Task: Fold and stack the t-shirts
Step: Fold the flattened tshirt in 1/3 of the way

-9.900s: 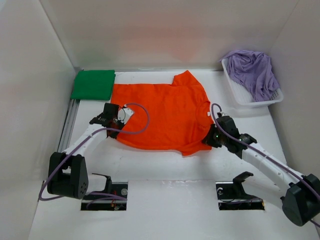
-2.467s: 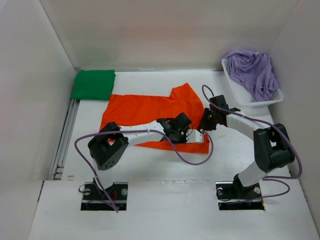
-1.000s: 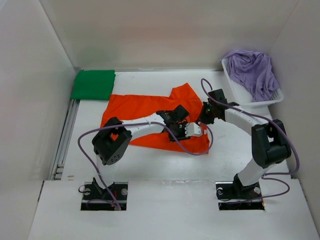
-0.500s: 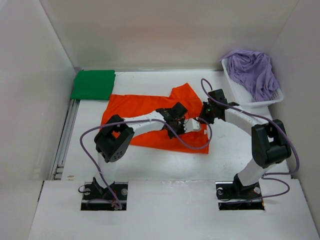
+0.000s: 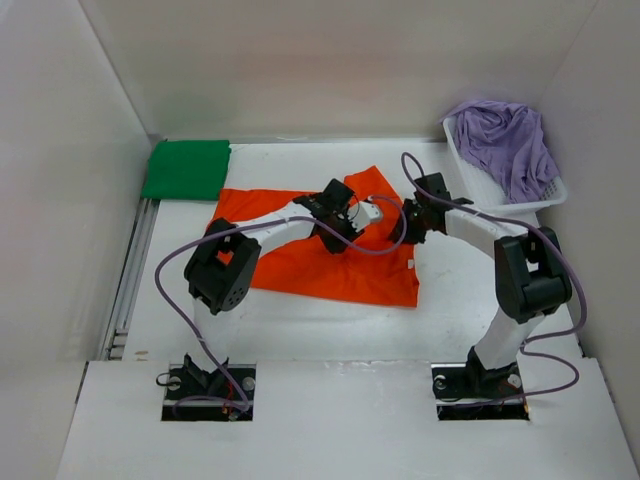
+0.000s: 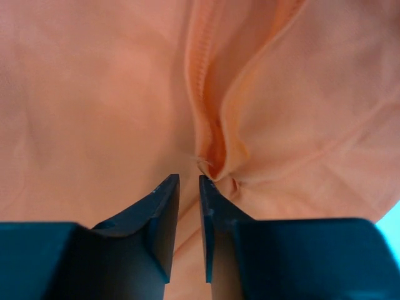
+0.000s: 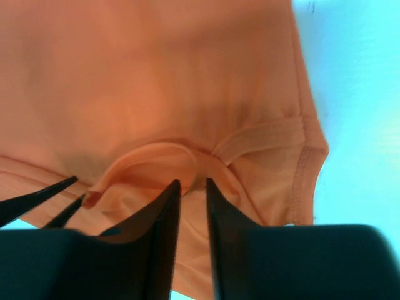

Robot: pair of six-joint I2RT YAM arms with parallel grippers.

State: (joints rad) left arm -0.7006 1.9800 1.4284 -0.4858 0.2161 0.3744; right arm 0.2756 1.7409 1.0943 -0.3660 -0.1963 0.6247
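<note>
White mesh basket (image 5: 470, 175) at far right corner of white table (image 5: 330, 335); white walls (image 5: 300, 70) around.

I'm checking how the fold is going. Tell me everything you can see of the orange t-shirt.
The orange t-shirt is bright, soft cloth with stitched hems and a small white tag. It lies partly folded and wrinkled on the white table, with one sleeve poking toward the far wall. The left gripper and right gripper sit over its far right part, jaws slightly apart. Their tips are at bunched cloth, with nothing visibly gripped.
</note>
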